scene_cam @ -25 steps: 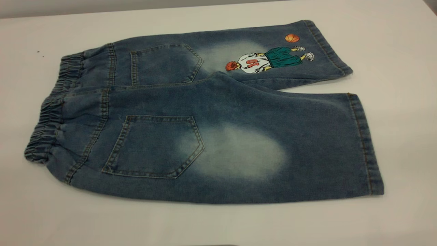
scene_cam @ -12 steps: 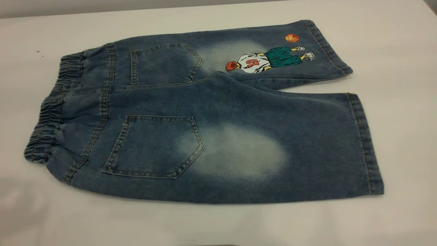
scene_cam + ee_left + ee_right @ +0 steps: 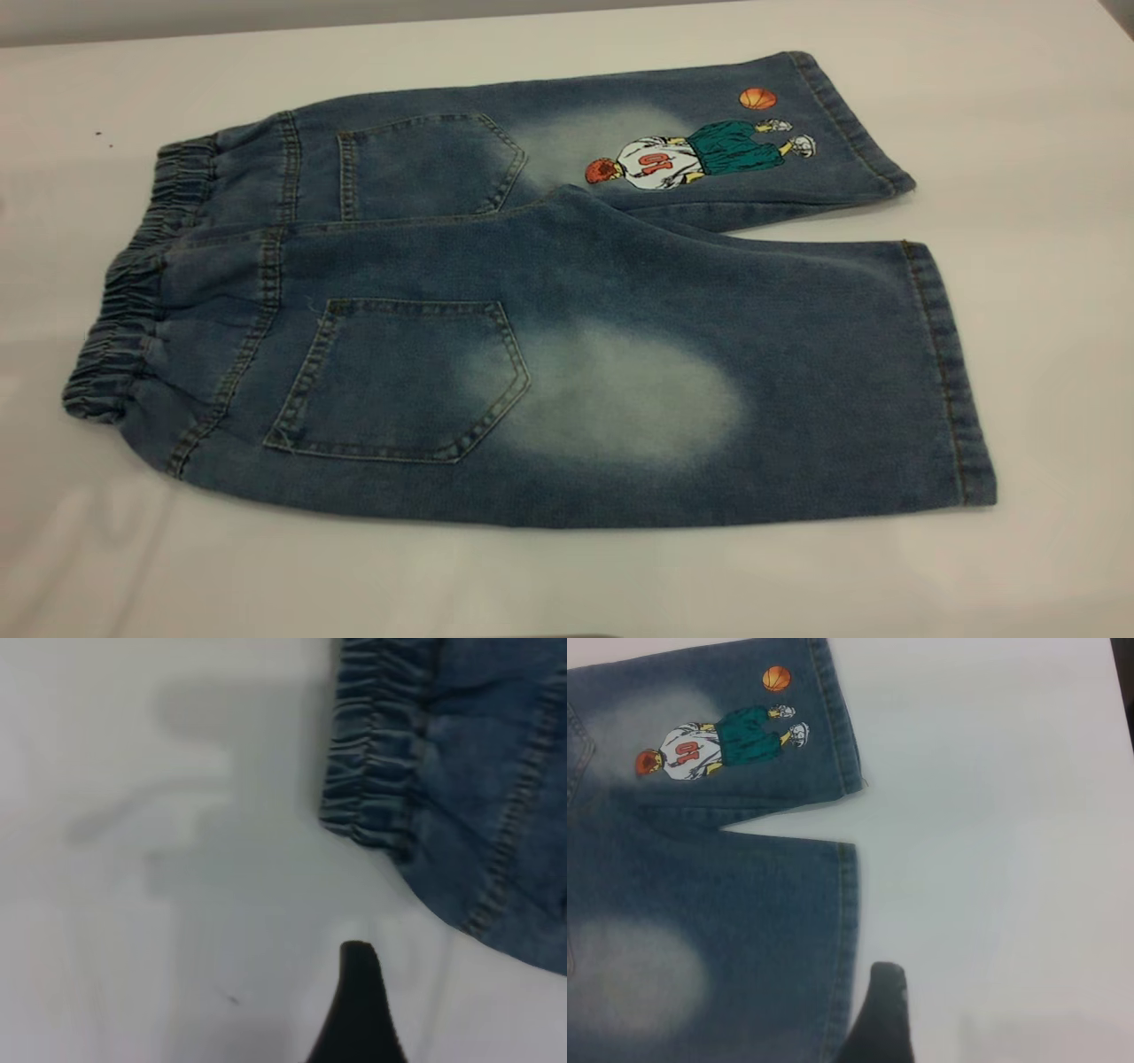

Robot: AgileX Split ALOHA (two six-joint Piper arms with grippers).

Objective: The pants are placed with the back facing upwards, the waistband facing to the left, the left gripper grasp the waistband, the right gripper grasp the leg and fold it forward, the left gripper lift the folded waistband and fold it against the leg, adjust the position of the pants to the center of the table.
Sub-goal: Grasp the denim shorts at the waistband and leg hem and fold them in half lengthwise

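The pants (image 3: pixel 532 310) lie flat on the table (image 3: pixel 1045 133), back pockets up and the elastic waistband (image 3: pixel 124 319) to the left. The plain leg (image 3: pixel 797 381) with the whitish oval lies nearest; the cartoon leg is behind it. Neither gripper shows in the exterior view. My left gripper (image 3: pixel 434 1019) hovers over bare table just off the waistband corner (image 3: pixel 372 771). One black fingertip (image 3: pixel 359 992) shows, with nothing beside it. My right gripper (image 3: pixel 961 1019) hangs over the table next to the leg's hem (image 3: pixel 846 930). Its one visible fingertip (image 3: pixel 886 1001) also stands alone, holding nothing.
White tabletop surrounds the pants on all sides, with wide room at the right (image 3: pixel 1010 815) and in front (image 3: pixel 567 585). Two tiny dark specks (image 3: pixel 99 136) sit at the far left. A darker strip (image 3: pixel 1125 691) marks the table's edge in the right wrist view.
The pants have not moved. Faint shadows on the table at the near left have shifted and spread.
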